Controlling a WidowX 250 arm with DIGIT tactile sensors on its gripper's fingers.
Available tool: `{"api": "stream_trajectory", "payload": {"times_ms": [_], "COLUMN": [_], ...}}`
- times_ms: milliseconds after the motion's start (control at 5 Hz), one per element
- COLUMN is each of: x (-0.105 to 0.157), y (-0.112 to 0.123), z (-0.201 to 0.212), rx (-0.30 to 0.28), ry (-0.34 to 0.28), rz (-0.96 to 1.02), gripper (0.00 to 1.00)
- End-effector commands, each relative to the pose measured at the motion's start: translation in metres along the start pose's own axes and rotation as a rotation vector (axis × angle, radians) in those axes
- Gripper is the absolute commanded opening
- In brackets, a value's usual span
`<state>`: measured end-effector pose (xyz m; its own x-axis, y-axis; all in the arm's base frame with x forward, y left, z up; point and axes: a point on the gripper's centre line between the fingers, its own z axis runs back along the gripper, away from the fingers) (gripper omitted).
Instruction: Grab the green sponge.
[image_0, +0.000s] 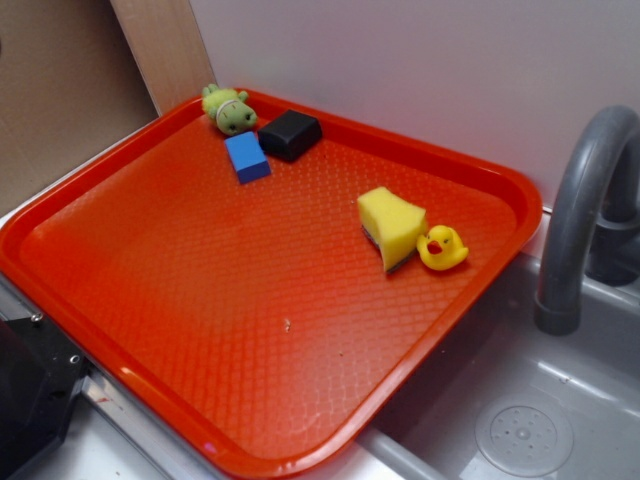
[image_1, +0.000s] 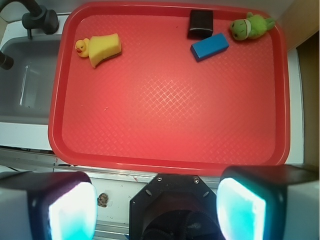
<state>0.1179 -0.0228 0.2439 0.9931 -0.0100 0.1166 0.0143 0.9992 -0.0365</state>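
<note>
1. Green sponge (image_0: 392, 225) (image_1: 105, 48): yellow foam wedge with a thin dark scouring layer along one face. It lies on the tray near the edge that borders the sink, free of any grip.
2. Rubber duck (image_0: 442, 248) (image_1: 82, 47): small, glossy yellow, with a red beak. It sits just beside the sponge on the sink side, touching it or nearly so.
3. Tray (image_0: 200, 300) (image_1: 165, 110): red plastic, rectangular with rounded corners and a raised rim; the floor has a fine diamond-embossed texture.
4. Blue block (image_0: 247, 157) (image_1: 210, 47): flat, smooth, rectangular, lying near the tray's far corner, well apart from the sponge.
5. Black block (image_0: 290, 134) (image_1: 200, 23): dark, boxy, with softened edges, just beside the blue block and close to the tray's rim.
6. Plush toy (image_0: 228, 108) (image_1: 250, 27): small, green, fuzzy, rounded body, resting against the rim at the tray's corner.
7. Sink (image_0: 520, 420) (image_1: 25, 80): grey basin beside the tray, with a round perforated drain and a curved grey faucet (image_0: 580, 200).
8. Fingers (image_1: 72, 207): two pale, blue-tinted pads set wide apart, holding nothing, off the tray's near edge in the wrist view and far from the sponge.
</note>
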Motion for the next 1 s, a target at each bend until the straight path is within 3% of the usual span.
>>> {"api": "stream_trajectory", "payload": {"times_ms": [0, 200, 600, 800], "x": [0.000, 0.017, 0.072, 0.093], "y": [0.000, 0.002, 0.009, -0.004], "z": [0.000, -0.004, -0.015, -0.023], "rx": [0.000, -0.017, 0.025, 0.135], "ry": [0.000, 0.004, -0.024, -0.049], "rz": [0.000, -0.033, -0.201, -0.425], "gripper": [1.00, 1.00, 1.00, 1.00]}}
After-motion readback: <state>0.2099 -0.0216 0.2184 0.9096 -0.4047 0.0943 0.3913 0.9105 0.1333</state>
